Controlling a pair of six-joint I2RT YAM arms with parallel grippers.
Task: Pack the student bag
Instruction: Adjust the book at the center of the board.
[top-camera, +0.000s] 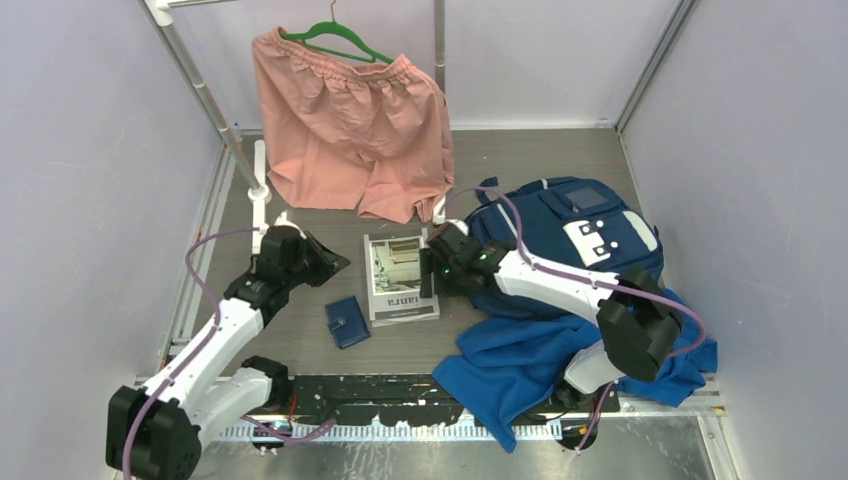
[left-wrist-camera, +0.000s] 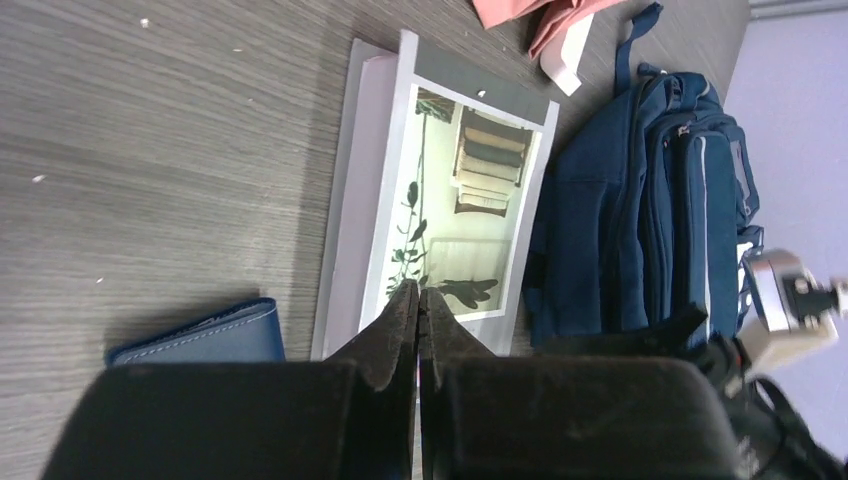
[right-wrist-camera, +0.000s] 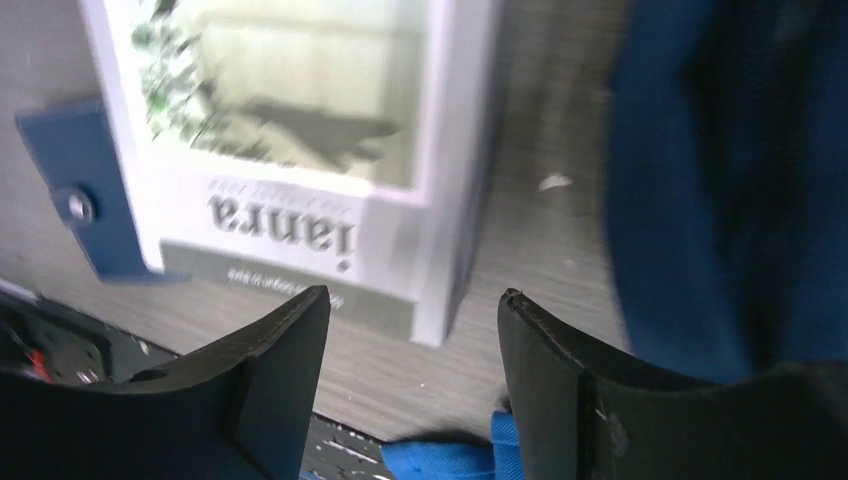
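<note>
Grey wood-grain table, pale walls around. We note the student bag lying flat at far right, its near edge touching a royal-blue cloth. Left of the bag lies a magazine, then a navy wallet. The right gripper stands open at the magazine's right edge, holding nothing. The left gripper is closed and empty, near the wallet. Salmon shorts hang behind.
</note>
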